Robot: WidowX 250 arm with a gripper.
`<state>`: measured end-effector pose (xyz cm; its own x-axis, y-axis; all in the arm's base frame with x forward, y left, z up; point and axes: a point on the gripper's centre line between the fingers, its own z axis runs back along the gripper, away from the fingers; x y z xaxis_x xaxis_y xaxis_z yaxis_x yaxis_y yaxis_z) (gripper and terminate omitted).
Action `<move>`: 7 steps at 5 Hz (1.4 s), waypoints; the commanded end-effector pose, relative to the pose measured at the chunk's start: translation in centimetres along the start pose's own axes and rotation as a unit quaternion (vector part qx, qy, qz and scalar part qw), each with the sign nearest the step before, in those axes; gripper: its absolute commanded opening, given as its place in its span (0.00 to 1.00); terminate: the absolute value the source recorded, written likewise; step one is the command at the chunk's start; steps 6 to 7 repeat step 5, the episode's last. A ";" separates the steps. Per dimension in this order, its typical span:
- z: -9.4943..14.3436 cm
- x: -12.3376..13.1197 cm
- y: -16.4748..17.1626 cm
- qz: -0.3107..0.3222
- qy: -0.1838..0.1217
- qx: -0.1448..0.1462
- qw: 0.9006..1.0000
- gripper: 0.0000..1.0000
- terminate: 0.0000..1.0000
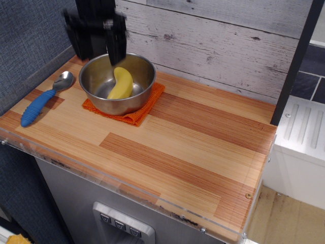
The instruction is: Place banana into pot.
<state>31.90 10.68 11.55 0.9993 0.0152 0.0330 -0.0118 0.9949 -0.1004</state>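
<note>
The banana [121, 84] is lying inside the pot [96, 76], leaning on the curved inner wall with one end down near the bottom and the other pointing up toward the rim. It is resting free there, and nothing is gripping it. That slanted pose fits a smooth, curved object settling against a rounded steel wall rather than lying flat.

The pot is sitting near the far left corner of the table [193, 147], on an orange cloth [137, 116] that is probably serving to keep the slick metal from sliding on the wood. A spoon with a blue handle [43, 99] is lying just beside the pot, along the left edge, apart from both pot and cloth.

The end effector [95, 39] is hovering above the far rim of the pot, close to the plank wall [228, 40]. Its two dark fingers are hanging well apart with nothing between them, so it is standing wide open and empty. Motion blur is softening its outline, so finer detail cannot be read.

Judging from this arrangement, the placing itself looks complete: the fruit is fully within the rim. What seems left is only for the arm to be clearing the pot without brushing its rim.
</note>
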 end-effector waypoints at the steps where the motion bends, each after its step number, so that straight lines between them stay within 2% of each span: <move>1: 7.5 -3.8 -0.4 -0.038 -0.112 0.028 0.993 1.00 0.00; 2: 5.8 -3.4 -0.8 -0.071 -0.099 0.046 0.992 1.00 0.00; 3: 4.3 -3.0 -0.8 -0.090 -0.084 0.046 0.991 1.00 0.00; 4: 4.3 -3.0 -0.8 -0.090 -0.084 0.046 0.991 1.00 0.00; 5: 4.3 -3.0 -0.8 -0.090 -0.084 0.046 0.991 1.00 1.00; 7: 4.3 -3.0 -0.8 -0.090 -0.084 0.046 0.991 1.00 1.00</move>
